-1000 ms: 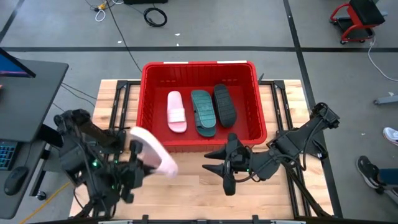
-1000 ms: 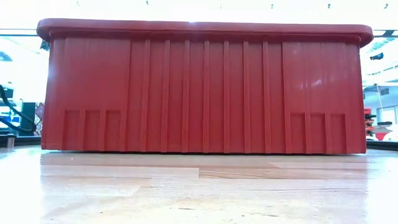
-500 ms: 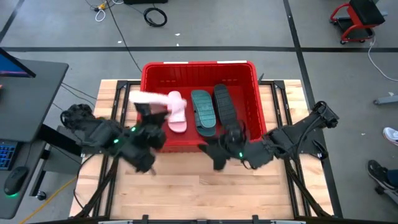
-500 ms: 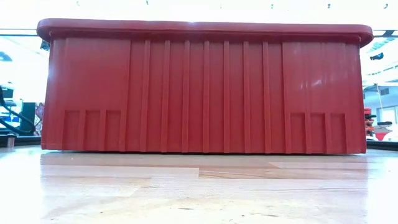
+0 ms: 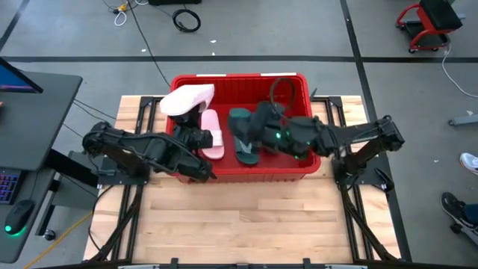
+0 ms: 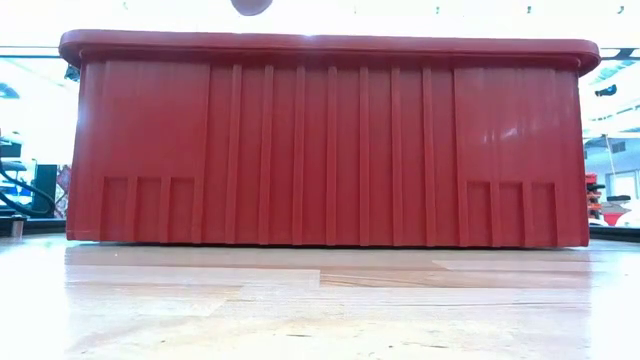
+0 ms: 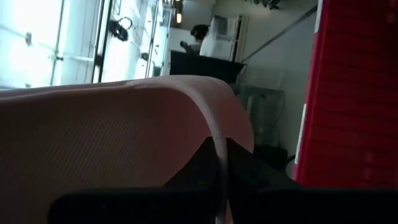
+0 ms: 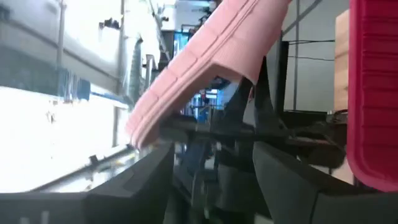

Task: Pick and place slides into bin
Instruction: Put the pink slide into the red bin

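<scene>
I saw the wooden tabletop point(image 5: 224, 232) w/ the red bin point(image 5: 240, 84) sitting toward its far side, centred. In the low view the bin's near wall point(image 6: 330, 140) filled most of the frame.

Left arm reached from the left side to the bin's left-far corner. Its tool point(image 5: 193, 119) was clenched on a pale pink slide point(image 5: 187, 99), held up over the bin's left rim, partly above the inside. In the left wrist view that slide point(image 7: 112, 143) covered most of the frame, w/ the bin wall point(image 7: 354, 93) beside it. In the right wrist view the same slide point(image 8: 205, 62) showed tilted, raised above the left arm's dark parts.

Right arm came in from the right, over the bin's right rim; its tool point(image 5: 263, 133) was high above the bin, over the dark slides. It was partly open.

Inside the bin: a 2nd pink slide point(image 5: 212, 136) lay left of centre, a teal slide point(image 5: 243, 134) just beside it to the right, lengthwise near-to-far. A black slide point(image 5: 270, 112) was right of the teal one, mostly hidden by the right arm.
</scene>
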Robot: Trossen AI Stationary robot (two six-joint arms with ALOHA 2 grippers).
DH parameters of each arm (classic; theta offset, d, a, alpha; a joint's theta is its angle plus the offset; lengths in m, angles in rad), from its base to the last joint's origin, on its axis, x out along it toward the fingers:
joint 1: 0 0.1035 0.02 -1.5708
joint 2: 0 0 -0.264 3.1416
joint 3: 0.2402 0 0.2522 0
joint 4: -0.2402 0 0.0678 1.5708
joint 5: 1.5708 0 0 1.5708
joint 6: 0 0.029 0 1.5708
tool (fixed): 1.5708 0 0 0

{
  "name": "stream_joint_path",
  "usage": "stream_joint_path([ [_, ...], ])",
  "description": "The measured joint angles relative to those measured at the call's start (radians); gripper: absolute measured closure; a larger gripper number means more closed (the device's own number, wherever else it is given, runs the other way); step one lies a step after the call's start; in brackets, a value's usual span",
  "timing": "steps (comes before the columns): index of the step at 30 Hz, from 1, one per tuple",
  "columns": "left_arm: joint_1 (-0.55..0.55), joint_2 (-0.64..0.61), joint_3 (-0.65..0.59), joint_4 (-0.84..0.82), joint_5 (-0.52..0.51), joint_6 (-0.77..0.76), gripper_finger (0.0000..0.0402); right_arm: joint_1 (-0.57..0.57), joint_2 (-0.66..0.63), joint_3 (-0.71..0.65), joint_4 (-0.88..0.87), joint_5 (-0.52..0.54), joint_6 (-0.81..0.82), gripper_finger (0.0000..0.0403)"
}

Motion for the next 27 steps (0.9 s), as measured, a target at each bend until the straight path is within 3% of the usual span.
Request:
stream_joint_path([
  [8,0.041,0.001,-0.003,0.041,0.0,-0.002,0.0391,-0.117,0.001,0.0,-0.002,-0.115,0.126,0.0166],
  [19,0.067,0.107,-0.003,0.311,0.001,0.296,0.0391,-0.185,0.002,0.0,0.043,-0.37,0.282,0.0158],
  [27,-0.008,0.22,-0.003,0.325,0.0,0.254,0.039,-0.178,-0.001,0.0,0.031,-0.458,0.328,0.0154],
])
